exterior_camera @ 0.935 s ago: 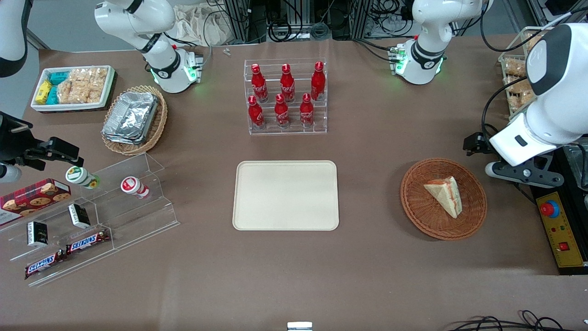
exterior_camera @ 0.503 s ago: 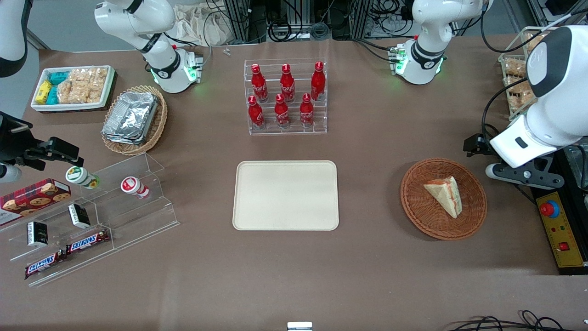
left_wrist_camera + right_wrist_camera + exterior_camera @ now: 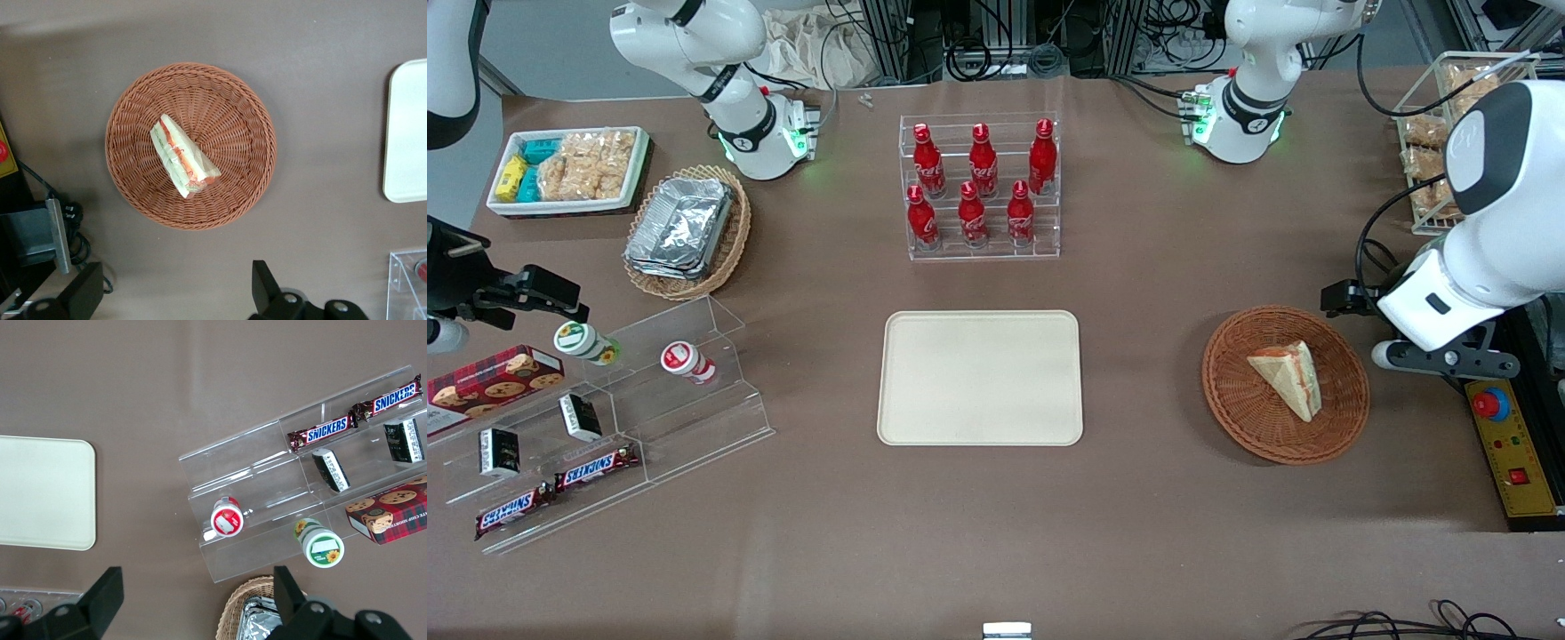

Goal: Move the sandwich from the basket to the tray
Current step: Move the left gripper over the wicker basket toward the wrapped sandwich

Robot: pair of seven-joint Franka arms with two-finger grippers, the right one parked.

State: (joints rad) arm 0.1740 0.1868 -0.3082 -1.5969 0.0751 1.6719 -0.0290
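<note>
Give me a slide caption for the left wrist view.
Open gripper hovers above the table beside the basket holding the sandwich, tray alongside.

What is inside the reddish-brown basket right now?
Only the sandwich lies in the basket, red filling showing. The weave beneath it is covered. The gripper is open above the table beside the basket, touching nothing.

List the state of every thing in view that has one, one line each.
sandwich: lying in the basket, ungrasped
basket: holds only the sandwich
tray: bare, flat on the table
pincer: open, above the table beside the basket, holding nothing
cola bottles: upright, capped, in the clear rack
</note>
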